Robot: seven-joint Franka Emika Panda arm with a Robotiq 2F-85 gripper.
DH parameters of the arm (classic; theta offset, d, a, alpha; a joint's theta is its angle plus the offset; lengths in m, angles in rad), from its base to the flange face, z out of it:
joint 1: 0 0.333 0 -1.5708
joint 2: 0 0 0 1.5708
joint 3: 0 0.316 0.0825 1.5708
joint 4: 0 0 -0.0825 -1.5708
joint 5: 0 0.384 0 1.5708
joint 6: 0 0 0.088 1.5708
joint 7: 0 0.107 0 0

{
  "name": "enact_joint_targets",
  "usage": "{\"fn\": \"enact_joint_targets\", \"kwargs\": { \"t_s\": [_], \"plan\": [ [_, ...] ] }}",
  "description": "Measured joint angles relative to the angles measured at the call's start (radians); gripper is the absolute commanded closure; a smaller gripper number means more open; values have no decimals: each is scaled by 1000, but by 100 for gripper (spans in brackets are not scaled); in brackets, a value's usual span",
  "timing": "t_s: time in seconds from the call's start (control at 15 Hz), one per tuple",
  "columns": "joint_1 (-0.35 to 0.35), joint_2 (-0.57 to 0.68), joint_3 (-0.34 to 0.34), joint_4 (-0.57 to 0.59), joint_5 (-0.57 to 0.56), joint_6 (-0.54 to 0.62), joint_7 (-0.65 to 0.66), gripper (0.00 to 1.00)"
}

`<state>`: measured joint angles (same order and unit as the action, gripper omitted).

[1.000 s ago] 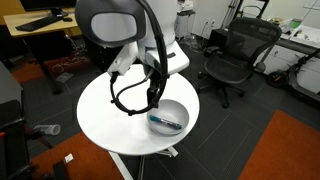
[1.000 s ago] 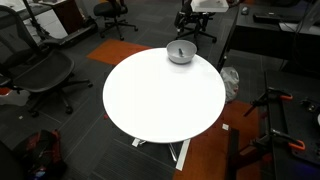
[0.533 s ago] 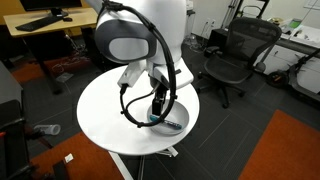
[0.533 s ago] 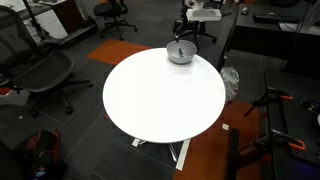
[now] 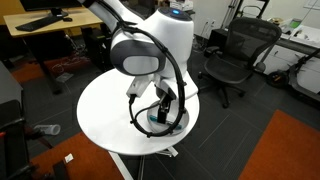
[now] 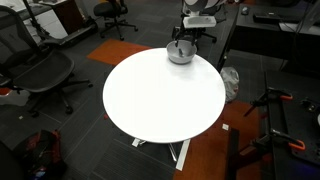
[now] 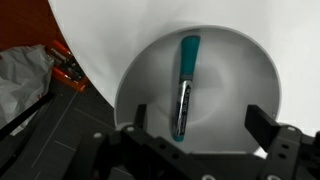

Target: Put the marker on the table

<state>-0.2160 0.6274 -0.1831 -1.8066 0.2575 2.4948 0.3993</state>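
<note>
Since a second ago arm has dropped lower; end effector (image 7: 198, 128) now hangs just above bowl (image 7: 245, 70), spread apart, empty, straddling marker (image 7: 185, 85). Marker lies inside bowl, not yet gripped; pick-up likely next. Bowl sits near edge of table (image 6: 150, 100); wide bare tabletop beside it for placing

Smooth white table (image 6: 160, 100), glossy plastic marker (image 7: 186, 85), smooth bowl (image 7: 235, 90)
</note>
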Motion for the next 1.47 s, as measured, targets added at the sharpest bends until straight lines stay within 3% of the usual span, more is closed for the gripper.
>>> {"fn": "enact_joint_targets", "kwargs": {
  "t_s": [1.13,1.2,1.27,1.33,1.47],
  "plan": [
    [-17,211,-14,251,0,-146,22,0],
    [-19,221,-14,262,0,-155,24,3],
    [-20,231,-15,274,0,-162,24,26],
    [-21,239,-15,284,0,-168,24,27],
    [-22,254,-17,302,0,-176,24,39]
  ]
}}
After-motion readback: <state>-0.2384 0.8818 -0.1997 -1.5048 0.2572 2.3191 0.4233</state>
